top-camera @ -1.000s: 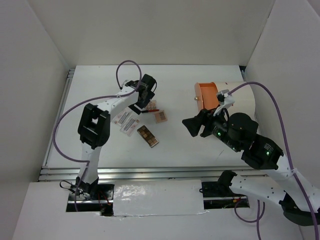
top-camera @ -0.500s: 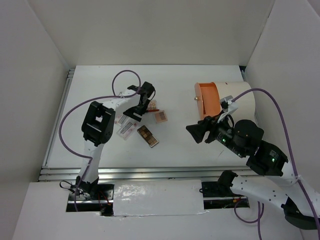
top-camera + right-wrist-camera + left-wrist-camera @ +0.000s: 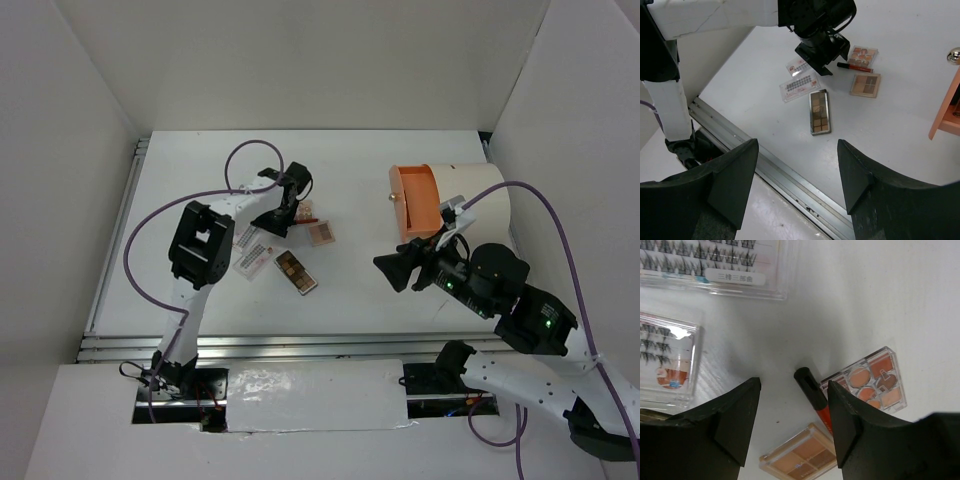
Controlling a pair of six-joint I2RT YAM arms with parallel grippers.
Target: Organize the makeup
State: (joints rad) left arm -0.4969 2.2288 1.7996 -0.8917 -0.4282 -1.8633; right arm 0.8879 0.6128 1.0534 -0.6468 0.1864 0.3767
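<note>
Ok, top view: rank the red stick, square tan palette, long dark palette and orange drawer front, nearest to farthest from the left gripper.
1. The red stick, just beside the left gripper.
2-3. The square tan palette, to its right, and the long dark palette, nearer the arm bases: too close to call.
4. The orange drawer front, far right.
</note>
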